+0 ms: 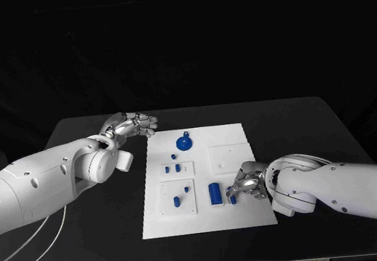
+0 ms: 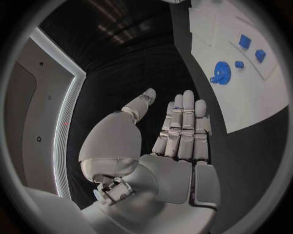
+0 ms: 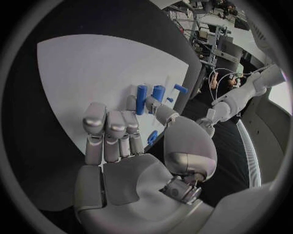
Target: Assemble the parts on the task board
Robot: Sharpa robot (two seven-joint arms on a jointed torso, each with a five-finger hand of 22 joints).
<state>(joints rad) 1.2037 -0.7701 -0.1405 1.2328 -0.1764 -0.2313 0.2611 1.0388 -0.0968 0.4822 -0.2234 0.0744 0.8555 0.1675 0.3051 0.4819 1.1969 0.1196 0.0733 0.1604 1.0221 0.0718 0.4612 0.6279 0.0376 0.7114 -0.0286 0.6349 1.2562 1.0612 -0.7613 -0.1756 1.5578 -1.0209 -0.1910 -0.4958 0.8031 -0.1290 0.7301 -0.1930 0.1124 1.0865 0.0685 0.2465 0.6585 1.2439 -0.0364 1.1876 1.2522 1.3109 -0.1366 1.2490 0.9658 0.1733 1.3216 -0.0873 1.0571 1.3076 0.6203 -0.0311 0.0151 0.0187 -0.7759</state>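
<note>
My right hand point(image 1: 246, 184) hovers at the task board's point(image 1: 226, 135) near right edge, fingers curled down beside an upright blue cylinder point(image 1: 215, 193); I cannot tell whether they pinch anything; my left hand point(image 1: 130, 125) hovers off the board's far left corner, fingers straight, together, holding nothing; a blue gear point(image 1: 183, 143) lies near that corner on the white plate.

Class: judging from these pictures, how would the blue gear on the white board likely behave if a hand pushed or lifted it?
The blue gear looks like rigid plastic, so probably stiff and light. Lying flat on the task board, it would likely slide, not roll. Its thin rim may prove awkward to pinch.
</note>
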